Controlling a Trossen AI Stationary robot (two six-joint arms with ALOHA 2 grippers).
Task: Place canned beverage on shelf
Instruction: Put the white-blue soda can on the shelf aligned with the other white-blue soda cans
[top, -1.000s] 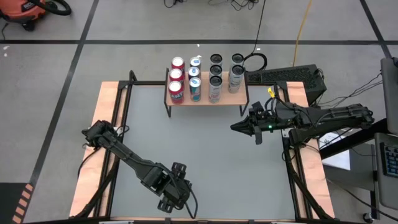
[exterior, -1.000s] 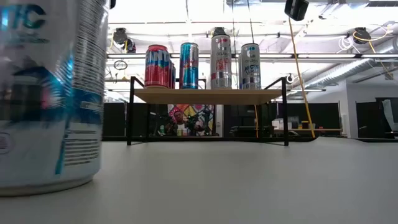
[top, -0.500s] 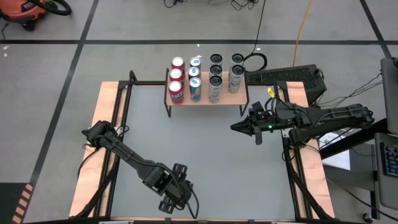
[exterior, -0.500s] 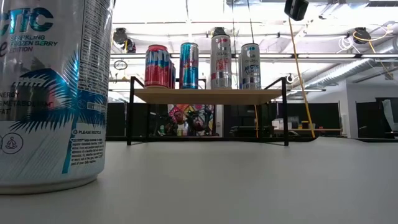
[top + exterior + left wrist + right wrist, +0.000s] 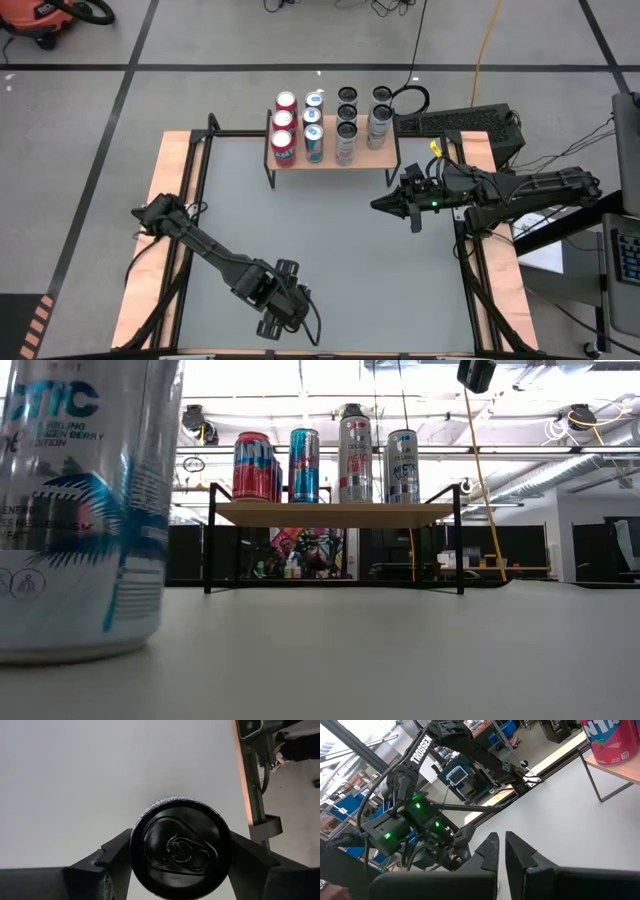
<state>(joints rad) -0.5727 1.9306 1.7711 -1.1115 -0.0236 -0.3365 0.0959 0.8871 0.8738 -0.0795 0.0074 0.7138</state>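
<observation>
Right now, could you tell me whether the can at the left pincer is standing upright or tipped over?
Upright. The can stands on its base on the table, and the left pincer looks straight down on its round top.

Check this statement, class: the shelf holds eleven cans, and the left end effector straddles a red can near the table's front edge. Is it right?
Wrong colour. The low view shows the can is white with blue print, not red. The left end effector does straddle it, and the shelf holds eleven cans.
</observation>
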